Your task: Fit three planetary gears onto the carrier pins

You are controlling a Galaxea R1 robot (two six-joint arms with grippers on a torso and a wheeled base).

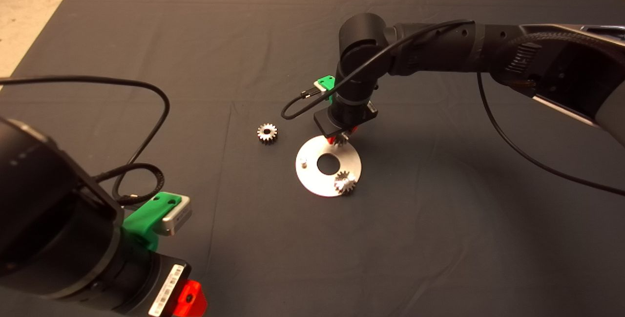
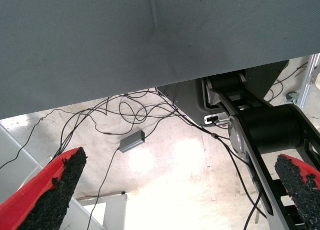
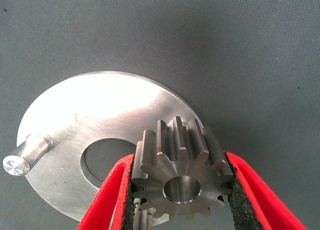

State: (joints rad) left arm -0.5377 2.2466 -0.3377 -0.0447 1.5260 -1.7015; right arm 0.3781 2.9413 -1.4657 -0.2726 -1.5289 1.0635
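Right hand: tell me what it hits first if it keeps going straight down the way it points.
Probably the round disc. The right hand, shut on a gear, hangs over the disc's far edge, likely above a carrier pin, though no pin is clearly visible beneath the gear.

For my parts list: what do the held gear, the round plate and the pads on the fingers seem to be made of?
Held gear: apparently steel, dull grey, with machined teeth. Round plate: probably aluminium or steel, with a brushed, brightly reflecting face. Pads of the right gripper: black, grainy, likely foam or rubber.

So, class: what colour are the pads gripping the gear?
Black, on red fingers, clearest in the right wrist view around the gear.
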